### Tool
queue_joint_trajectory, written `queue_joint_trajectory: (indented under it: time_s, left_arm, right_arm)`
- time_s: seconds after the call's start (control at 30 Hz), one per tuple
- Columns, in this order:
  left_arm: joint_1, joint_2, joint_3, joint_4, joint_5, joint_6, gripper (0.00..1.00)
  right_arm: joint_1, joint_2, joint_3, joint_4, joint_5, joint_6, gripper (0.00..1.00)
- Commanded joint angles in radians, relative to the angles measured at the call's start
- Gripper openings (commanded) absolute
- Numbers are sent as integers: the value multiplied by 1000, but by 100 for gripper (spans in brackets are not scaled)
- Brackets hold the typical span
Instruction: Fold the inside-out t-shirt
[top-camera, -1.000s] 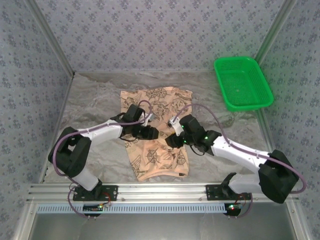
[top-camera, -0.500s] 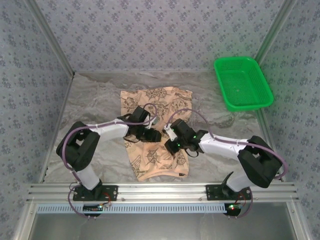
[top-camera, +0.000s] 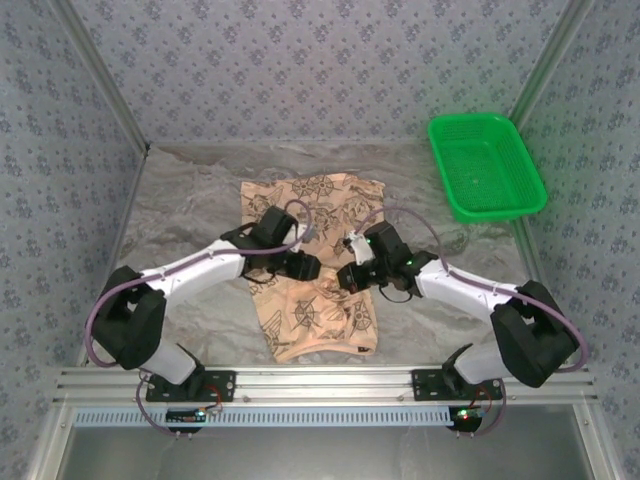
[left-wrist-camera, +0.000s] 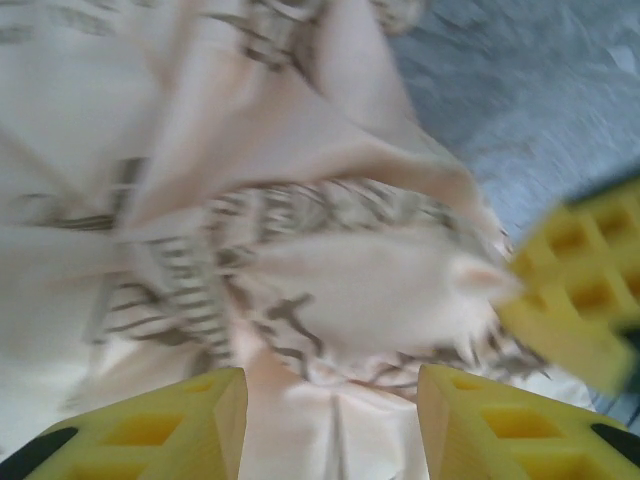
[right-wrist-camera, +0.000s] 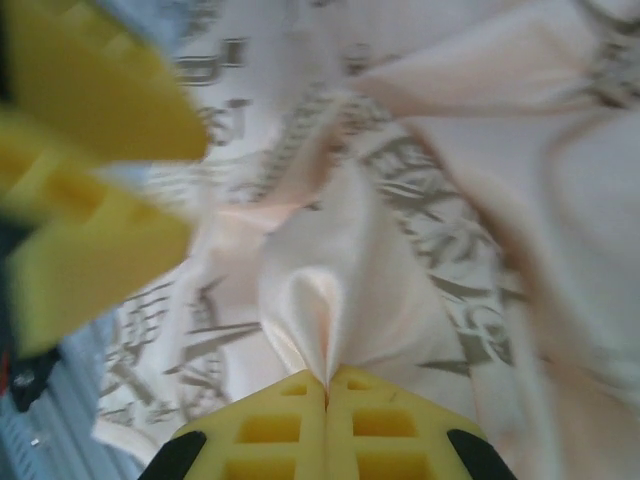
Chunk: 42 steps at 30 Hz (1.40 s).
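My right gripper (right-wrist-camera: 327, 388) is pinched tight on a raised fold of the inside-out t-shirt (top-camera: 318, 318), its two yellow fingers pressed together where the pale cloth peaks up at their tips. My left gripper (left-wrist-camera: 330, 405) has its fingers apart above a bunched ridge of the same cloth, just beside the right one. The shirt lies mid-table on the crinkled grey table cover (top-camera: 190, 215), dark emblems showing, well apart from the green basket (top-camera: 487, 165) at the far right.
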Motion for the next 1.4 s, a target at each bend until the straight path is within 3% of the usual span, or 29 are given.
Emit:
queue_joint_trajectory:
  time_s: [0.0, 0.33, 0.43, 0.57, 0.7, 0.9, 1.1, 1.37]
  left_arm:
    - [-36, 69, 6, 87, 19, 28, 48]
    - [-42, 218, 68, 162, -34, 58, 43]
    - [-41, 207, 80, 169, -31, 62, 19]
    - [-36, 148, 108, 133, 24, 41, 3]
    - [-24, 112, 187, -47, 105, -27, 3]
    - [-14, 110, 175, -98, 310, -144, 2]
    - [-12, 78, 129, -21, 420, -224, 3]
    - [-1, 82, 116, 5, 481, -266, 4]
  right_arm:
    - [-57, 44, -43, -25, 36, 13, 7]
    - [-103, 94, -39, -42, 52, -43, 28]
    - [-89, 51, -40, -55, 98, -95, 31]
    - [-17, -42, -37, -85, 217, -247, 38]
    - [122, -188, -114, 33, 455, -458, 43]
    - [158, -358, -264, 265, 370, -885, 43]
    - [176, -391, -298, 268, 265, -1219, 43]
    - [237, -321, -359, 506, 397, -1372, 40]
